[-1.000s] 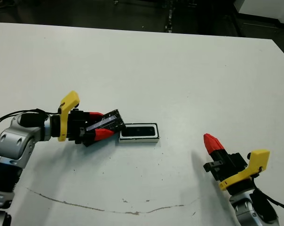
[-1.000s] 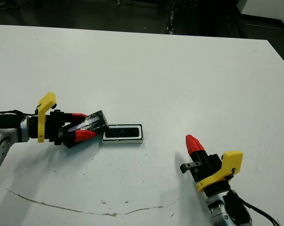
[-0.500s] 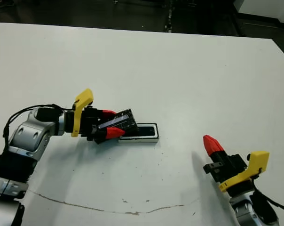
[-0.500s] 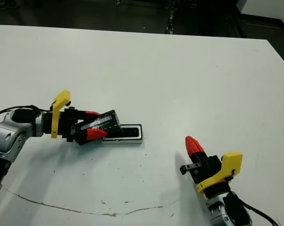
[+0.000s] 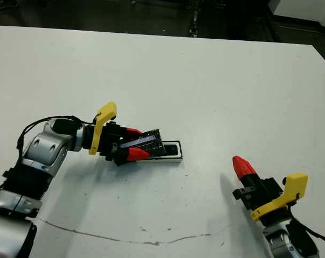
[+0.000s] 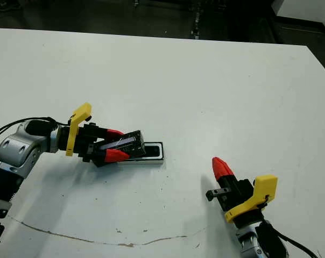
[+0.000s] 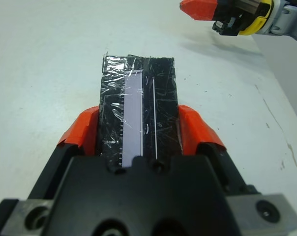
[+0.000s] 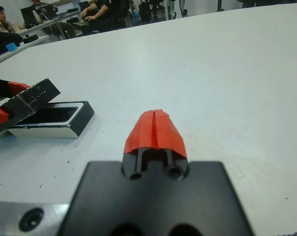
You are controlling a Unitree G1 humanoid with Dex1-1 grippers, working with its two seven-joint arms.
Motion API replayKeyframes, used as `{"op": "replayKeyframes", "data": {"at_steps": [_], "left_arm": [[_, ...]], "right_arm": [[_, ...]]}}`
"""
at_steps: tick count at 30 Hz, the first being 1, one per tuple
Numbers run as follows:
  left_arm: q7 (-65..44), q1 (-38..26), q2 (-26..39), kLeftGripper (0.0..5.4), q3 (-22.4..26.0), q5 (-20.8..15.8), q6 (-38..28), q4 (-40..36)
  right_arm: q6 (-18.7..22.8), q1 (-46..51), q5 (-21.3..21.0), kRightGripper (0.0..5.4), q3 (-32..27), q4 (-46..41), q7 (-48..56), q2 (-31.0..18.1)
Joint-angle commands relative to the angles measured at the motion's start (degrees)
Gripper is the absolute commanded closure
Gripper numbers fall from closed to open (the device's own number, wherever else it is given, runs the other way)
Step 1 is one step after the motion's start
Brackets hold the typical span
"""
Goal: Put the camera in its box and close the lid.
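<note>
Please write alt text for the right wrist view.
Shut red-tipped right gripper above a white table. Beyond it, the left gripper holds a flat speckled black lid tilted over a shallow black-and-white box.

Speckled black lid (image 5: 147, 143) tilts over box (image 5: 173, 157); camera (image 8: 52, 115) lies inside.
</note>
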Motion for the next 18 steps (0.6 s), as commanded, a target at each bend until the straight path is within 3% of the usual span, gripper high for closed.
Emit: {"op": "replayKeyframes", "data": {"at_steps": [1,7,12,18], "left_arm": [[-2.94,0.35,-2.27,2.24,-2.08,-0.2,-0.19,0.98],[-3.15,0.66,-4.54,2.24,-2.82,-0.58,-0.19,0.63],[-2.92,0.87,-6.9,2.24,-4.2,0.94,-4.01,2.18],[-1.88,1.18,-8.23,2.24,-6.66,2.86,-3.15,1.75]], "right_arm": [[0.32,0.35,0.56,5.4,-0.32,0.16,0.19,-0.44],[0.89,0.54,0.27,5.4,-0.3,-0.31,-0.4,-0.88],[0.47,0.88,0.34,5.4,-0.43,-0.39,-0.17,-1.02],[0.13,0.84,1.27,5.4,-0.66,0.08,0.44,-0.88]]}}
